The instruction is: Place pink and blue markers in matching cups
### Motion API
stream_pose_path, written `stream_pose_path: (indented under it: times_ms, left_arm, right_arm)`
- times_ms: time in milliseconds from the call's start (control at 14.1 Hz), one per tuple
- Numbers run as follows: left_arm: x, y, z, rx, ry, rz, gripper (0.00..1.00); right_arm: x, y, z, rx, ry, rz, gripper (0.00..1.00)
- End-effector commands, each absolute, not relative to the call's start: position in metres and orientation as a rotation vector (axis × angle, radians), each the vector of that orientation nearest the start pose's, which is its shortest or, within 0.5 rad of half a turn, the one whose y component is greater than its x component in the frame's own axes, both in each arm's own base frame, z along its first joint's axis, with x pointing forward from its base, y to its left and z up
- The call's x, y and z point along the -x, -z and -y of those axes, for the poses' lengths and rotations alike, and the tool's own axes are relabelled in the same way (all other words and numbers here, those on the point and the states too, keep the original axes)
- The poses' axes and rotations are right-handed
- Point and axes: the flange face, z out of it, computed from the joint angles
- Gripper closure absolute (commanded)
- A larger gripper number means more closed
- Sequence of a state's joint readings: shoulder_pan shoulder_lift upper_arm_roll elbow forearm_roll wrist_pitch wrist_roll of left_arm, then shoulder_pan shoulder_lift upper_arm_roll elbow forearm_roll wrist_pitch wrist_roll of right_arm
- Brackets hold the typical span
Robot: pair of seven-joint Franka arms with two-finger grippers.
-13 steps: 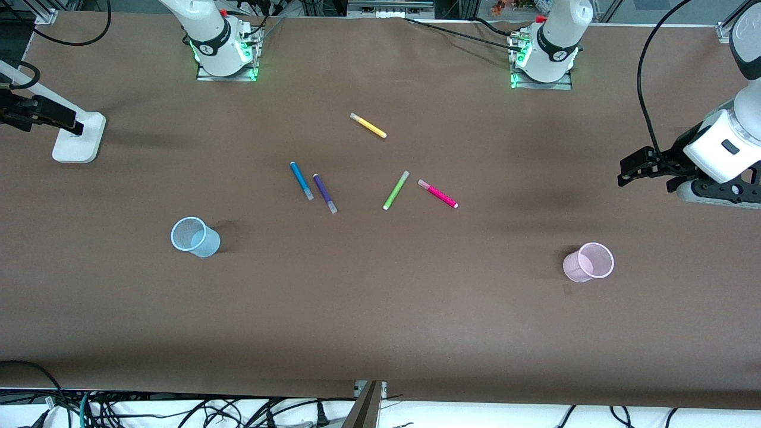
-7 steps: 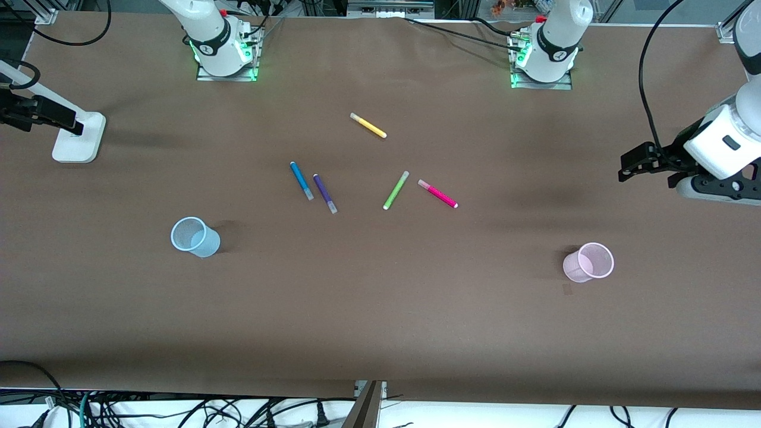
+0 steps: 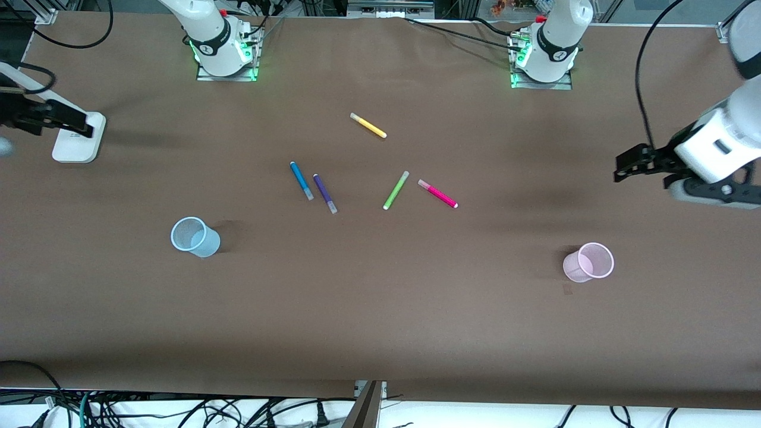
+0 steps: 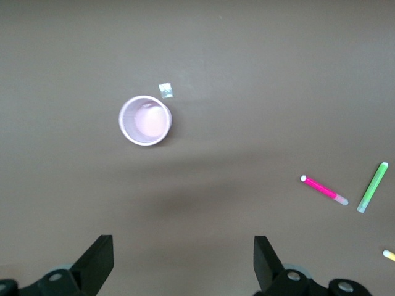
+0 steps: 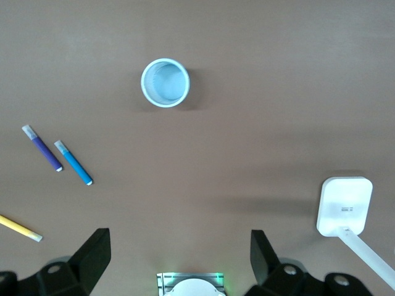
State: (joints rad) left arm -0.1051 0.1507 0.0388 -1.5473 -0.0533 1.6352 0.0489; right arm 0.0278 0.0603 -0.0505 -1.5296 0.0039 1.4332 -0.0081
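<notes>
The pink marker (image 3: 437,194) and the blue marker (image 3: 301,180) lie flat near the table's middle. The pale pink cup (image 3: 588,261) stands upright toward the left arm's end, nearer the front camera than the markers. The pale blue cup (image 3: 195,236) stands upright toward the right arm's end. My left gripper (image 3: 627,166) is open and empty, up in the air at the left arm's end; its wrist view shows the gripper (image 4: 182,243), pink cup (image 4: 145,120) and pink marker (image 4: 324,189). My right gripper (image 3: 74,122) is open and empty, up in the air at the right arm's end; its wrist view shows the gripper (image 5: 180,237), blue cup (image 5: 165,82) and blue marker (image 5: 73,163).
A purple pen (image 3: 325,193) lies beside the blue marker. A lime-green pen (image 3: 395,190) lies beside the pink marker. A yellow pen (image 3: 368,125) lies farther from the front camera. A white stand base (image 3: 76,142) sits at the right arm's end. A small pale tag (image 4: 165,90) lies by the pink cup.
The left gripper has drifted slightly toward the robots' bases. The right gripper has shifted slightly. Markers and cups have not moved.
</notes>
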Motion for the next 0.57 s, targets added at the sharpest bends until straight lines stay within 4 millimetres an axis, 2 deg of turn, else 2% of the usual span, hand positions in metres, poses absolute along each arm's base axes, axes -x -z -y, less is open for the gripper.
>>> stream_pose_path:
  times_ms: [0, 142, 213, 426, 497]
  left_arm:
    - [-0.604, -0.536, 0.072, 3.117, -0.159, -0.207, 0.0]
    - [-0.604, -0.527, 0.08, 3.114, -0.195, -0.18, 0.0]
    - [-0.605, -0.517, 0.084, 3.11, -0.227, -0.109, 0.0]
    - [-0.611, -0.481, 0.116, 3.059, -0.291, 0.247, 0.0]
    - [-0.612, -0.468, 0.131, 3.032, -0.305, 0.368, 0.0]
  right_arm:
    - [-0.574, -0.573, -0.028, 3.152, -0.309, 0.071, 0.0]
    - [-0.584, -0.551, -0.063, 3.155, -0.33, 0.164, 0.0]
    - [-0.589, -0.537, -0.078, 3.152, -0.344, 0.198, 0.0]
    - [-0.608, -0.487, -0.115, 3.133, -0.38, 0.281, 0.0]
    - [-0.612, -0.473, -0.133, 3.118, -0.371, 0.315, 0.0]
